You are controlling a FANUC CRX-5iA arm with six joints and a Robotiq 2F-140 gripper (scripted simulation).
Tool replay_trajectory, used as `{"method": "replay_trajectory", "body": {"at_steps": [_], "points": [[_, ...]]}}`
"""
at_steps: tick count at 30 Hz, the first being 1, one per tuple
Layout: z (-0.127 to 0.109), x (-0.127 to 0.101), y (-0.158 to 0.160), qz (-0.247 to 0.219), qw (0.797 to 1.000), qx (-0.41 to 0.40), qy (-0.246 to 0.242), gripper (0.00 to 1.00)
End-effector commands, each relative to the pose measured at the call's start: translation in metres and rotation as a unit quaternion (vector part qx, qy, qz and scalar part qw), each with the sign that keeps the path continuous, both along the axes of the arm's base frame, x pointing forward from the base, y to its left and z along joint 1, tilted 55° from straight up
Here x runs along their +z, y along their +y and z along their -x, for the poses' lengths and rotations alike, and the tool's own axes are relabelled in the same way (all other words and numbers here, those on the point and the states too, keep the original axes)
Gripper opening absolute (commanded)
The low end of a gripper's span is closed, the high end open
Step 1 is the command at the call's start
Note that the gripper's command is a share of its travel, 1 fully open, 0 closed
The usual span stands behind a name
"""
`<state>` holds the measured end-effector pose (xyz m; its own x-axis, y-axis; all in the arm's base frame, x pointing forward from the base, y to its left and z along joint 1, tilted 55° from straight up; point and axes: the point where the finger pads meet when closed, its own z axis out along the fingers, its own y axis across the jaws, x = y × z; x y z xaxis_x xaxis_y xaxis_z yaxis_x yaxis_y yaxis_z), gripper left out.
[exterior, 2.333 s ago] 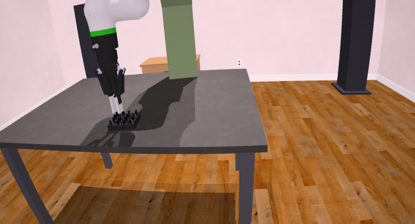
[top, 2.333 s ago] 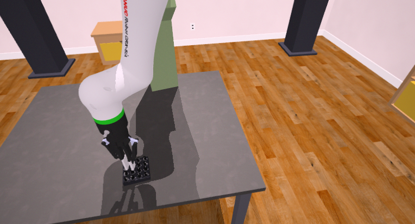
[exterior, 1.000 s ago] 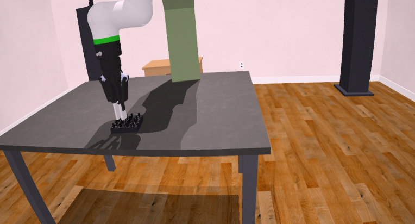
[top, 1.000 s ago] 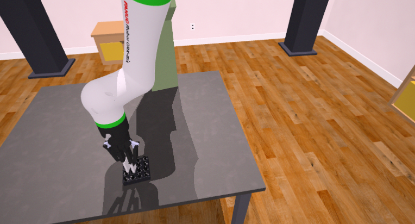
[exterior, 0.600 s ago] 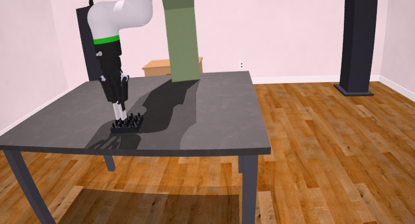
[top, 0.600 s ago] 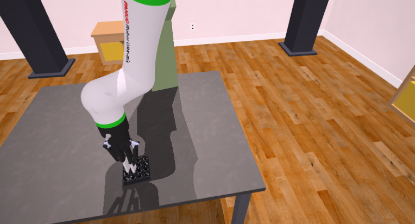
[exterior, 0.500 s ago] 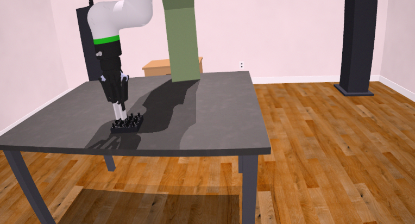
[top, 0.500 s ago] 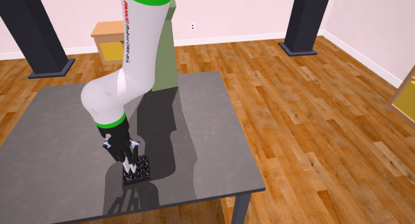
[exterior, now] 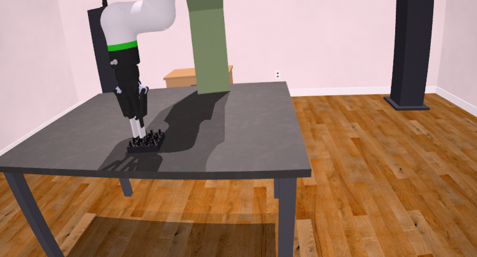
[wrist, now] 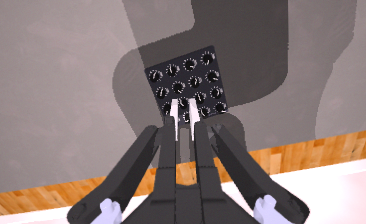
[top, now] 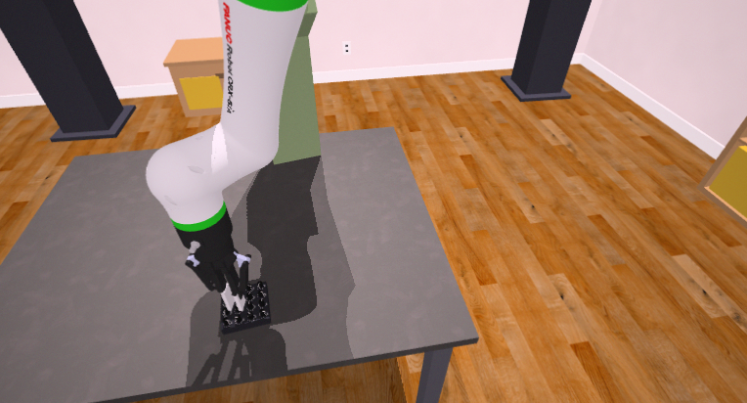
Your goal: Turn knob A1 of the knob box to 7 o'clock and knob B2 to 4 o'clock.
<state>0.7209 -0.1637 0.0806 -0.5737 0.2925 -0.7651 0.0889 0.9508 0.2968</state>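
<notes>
The black knob box (top: 245, 306) stands on the grey table near its front left part; it also shows in the exterior view (exterior: 146, 142) and in the wrist view (wrist: 189, 87). It carries several rows of small black knobs with white lines. The printed names are too small to read. My gripper (top: 233, 300) (exterior: 138, 135) points down at the box's near-left part. Its white fingertips stand a narrow gap apart on either side of one knob in the second row from the wrist camera. The fingers partly hide that knob. I cannot tell whether they touch it.
The olive robot pedestal (exterior: 208, 42) stands at the back of the table. The table's front edge (exterior: 157, 173) lies a short way in front of the box. Dark pillars and a wooden cabinet (top: 198, 76) stand on the floor beyond.
</notes>
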Motion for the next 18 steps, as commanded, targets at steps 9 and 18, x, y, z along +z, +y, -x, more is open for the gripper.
{"method": "replay_trajectory", "body": {"at_steps": [9,18], "points": [[-0.0062,-0.0043,0.0006,0.000,1.000,0.000,0.000,0.12],[-0.0099,-0.0069,0.0011,0.000,1.000,0.000,0.000,0.12]]}}
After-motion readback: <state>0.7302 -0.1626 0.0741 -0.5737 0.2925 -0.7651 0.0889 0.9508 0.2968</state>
